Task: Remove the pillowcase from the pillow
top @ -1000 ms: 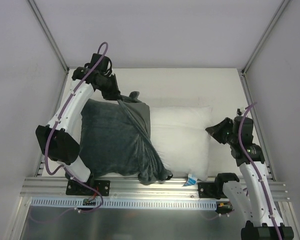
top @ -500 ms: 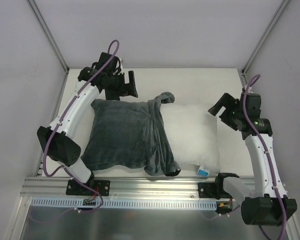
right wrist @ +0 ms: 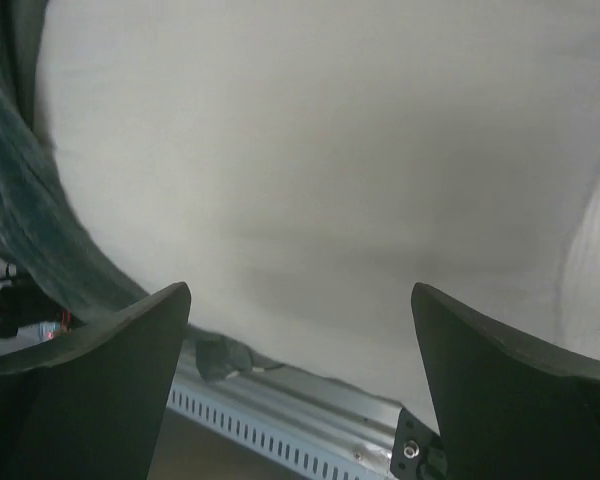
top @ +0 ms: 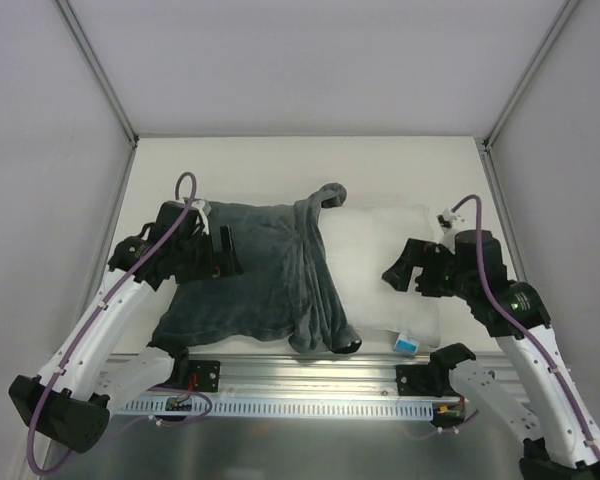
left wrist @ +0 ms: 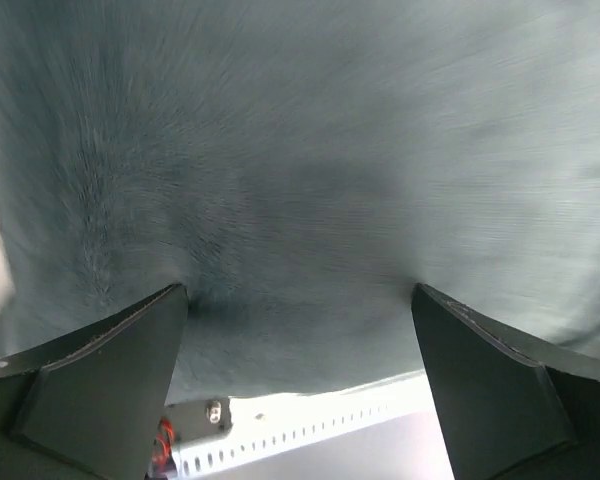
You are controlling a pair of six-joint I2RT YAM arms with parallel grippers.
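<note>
The pillowcase [top: 245, 270], dark grey-teal plush, covers the left half of the pillow and is bunched in a thick fold down the middle. The pillow [top: 375, 250], plain white, lies bare on the right half. My left gripper [top: 220, 255] hovers open over the left part of the pillowcase. In the left wrist view the plush pillowcase [left wrist: 300, 150] fills the frame, and the left gripper [left wrist: 300, 300] holds nothing. My right gripper [top: 405, 270] stands open over the bare pillow. In the right wrist view the pillow [right wrist: 330, 150] fills the frame, with nothing in the right gripper [right wrist: 300, 300].
A perforated aluminium rail [top: 310, 375] runs along the near edge, just beyond the pillow's front side. A small blue and white tag [top: 407, 343] sticks out at the pillow's near right corner. Enclosure walls stand on the left, right and back.
Both grippers went from shut to open. The left arm swung from the far left corner down over the pillowcase. The right arm moved in over the bare pillow.
</note>
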